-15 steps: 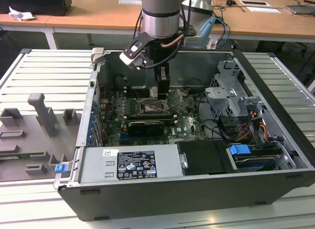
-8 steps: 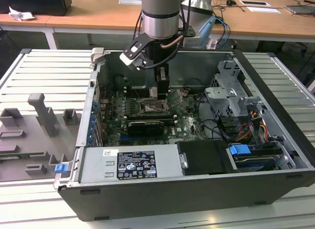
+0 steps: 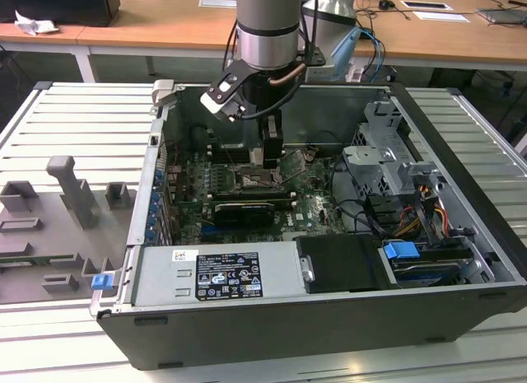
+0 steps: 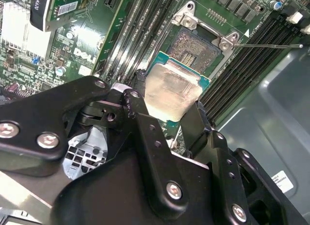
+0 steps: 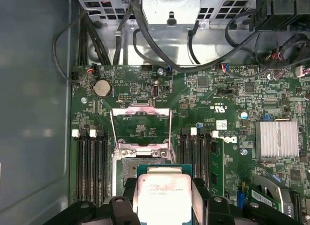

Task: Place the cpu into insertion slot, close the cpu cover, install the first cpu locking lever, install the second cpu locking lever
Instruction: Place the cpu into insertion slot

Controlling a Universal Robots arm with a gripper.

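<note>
The cpu (image 4: 173, 92), a pale silvery, green-rimmed square, is clamped at 2 opposite edges by the gripper (image 4: 169, 103) and held over the insertion slot (image 4: 199, 47), unseated. The cpu cover (image 5: 141, 110) is swung open; in the exterior view, the drive cage (image 3: 387, 165) is seen at 3 o'clock of the gripper.

Even bright light, glare on cpu (image 4: 172, 92), case (image 5: 34, 113) wall seemingly shadowed

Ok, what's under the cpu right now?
The insertion slot, its cpu cover raised: the dark pin field shows beyond the cpu in both wrist views. The part directly beneath the chip is covered, so I cannot judge seating.
</note>
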